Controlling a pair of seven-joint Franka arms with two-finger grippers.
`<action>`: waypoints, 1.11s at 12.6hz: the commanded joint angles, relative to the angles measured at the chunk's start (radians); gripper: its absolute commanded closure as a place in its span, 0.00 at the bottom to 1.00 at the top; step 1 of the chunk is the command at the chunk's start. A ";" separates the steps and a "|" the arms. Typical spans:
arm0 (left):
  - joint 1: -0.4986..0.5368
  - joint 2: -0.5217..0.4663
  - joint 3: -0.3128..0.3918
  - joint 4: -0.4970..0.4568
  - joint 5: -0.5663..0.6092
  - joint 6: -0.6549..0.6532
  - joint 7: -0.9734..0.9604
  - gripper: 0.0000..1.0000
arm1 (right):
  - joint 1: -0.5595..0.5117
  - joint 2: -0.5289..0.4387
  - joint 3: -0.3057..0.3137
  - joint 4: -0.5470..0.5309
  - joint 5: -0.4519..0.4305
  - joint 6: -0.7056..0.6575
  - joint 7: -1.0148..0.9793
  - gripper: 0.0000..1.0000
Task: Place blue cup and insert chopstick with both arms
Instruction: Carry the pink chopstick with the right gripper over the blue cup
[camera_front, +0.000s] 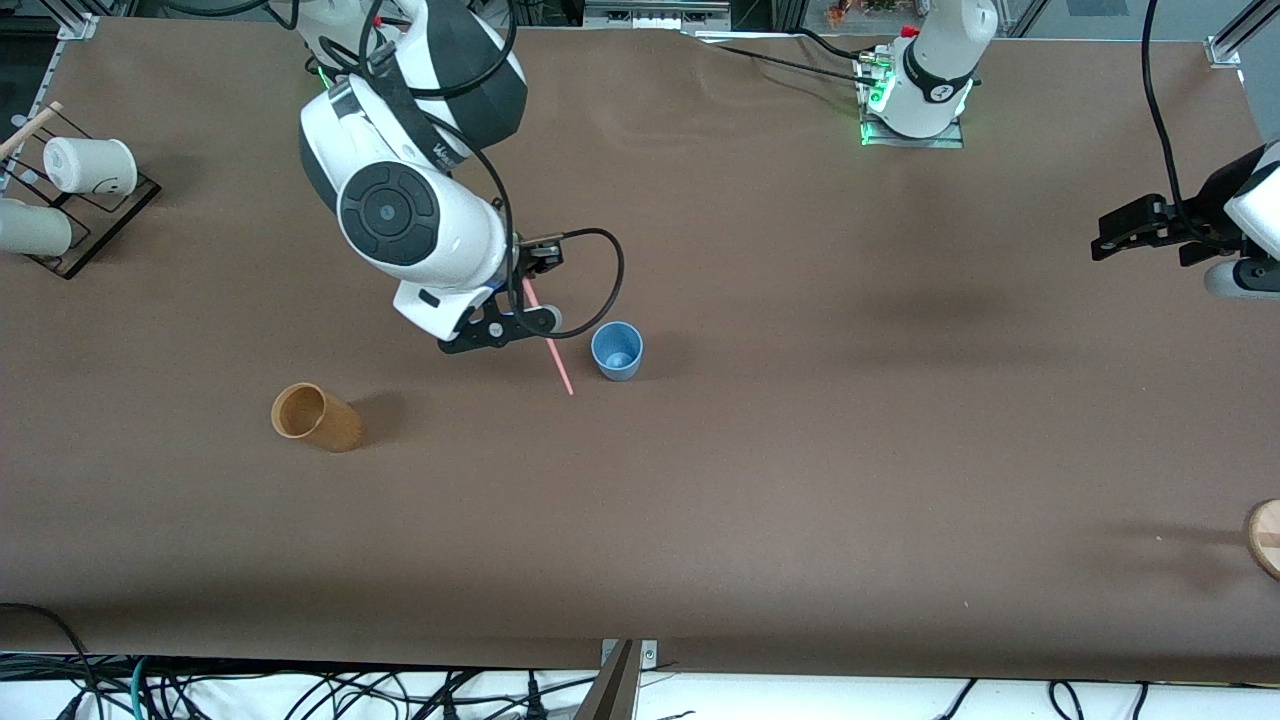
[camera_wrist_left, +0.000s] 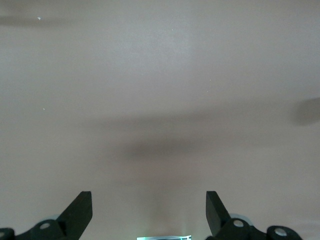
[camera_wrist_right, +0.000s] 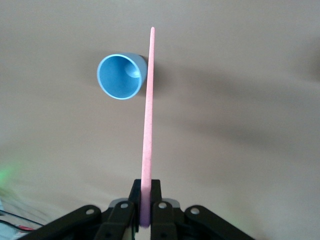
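Brown table (camera_front: 800, 480); right gripper (camera_wrist_right: 145, 210) pinches chopstick (camera_wrist_right: 148, 110) beside blue cup (camera_wrist_right: 119, 76).

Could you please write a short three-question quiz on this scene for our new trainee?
1. True or false: the chopstick is already inside the blue cup.
2. Which gripper holds the chopstick?
A. left gripper
B. right gripper
C. neither
3. Fill in: the brown cup lies on its ____.

Key:
1. False: it is in the air, its tip beside the upright cup.
2. B: shut on the chopstick; the left gripper waits open over bare table at its own end.
3. side
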 joint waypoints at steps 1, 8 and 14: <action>-0.001 -0.005 0.001 -0.009 -0.009 0.009 0.023 0.00 | 0.027 0.033 -0.002 0.042 0.032 -0.008 0.066 1.00; 0.000 0.004 0.001 -0.007 -0.011 0.009 0.019 0.00 | 0.033 0.070 0.037 0.039 0.108 -0.008 0.149 1.00; 0.002 0.004 0.001 -0.009 -0.011 0.009 0.021 0.00 | 0.042 0.093 0.037 0.038 0.121 -0.012 0.172 1.00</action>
